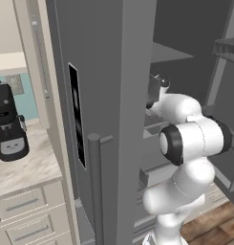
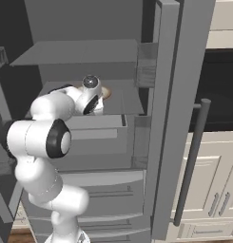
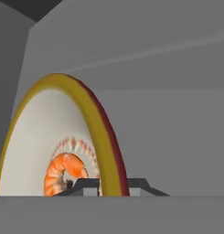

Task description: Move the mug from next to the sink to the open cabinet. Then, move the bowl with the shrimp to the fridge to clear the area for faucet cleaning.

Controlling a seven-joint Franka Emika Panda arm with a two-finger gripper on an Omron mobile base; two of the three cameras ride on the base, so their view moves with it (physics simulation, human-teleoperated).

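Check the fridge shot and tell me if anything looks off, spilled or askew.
Nothing stands out. The gripper straddles the rim of the bowl inside the open fridge, and the shrimp sits in the bowl, unspilled. The bowl's steep tilt in the hand view may just be the camera's roll.

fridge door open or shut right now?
Open. The fridge door stands swung out, grey shelves exposed, and the arm reaches inside, where the bowl with the shrimp sits at the gripper.

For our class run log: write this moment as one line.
stage: bowl to fridge | claw: shut on bowl rim | shrimp: in bowl | place: inside open fridge, over shelf
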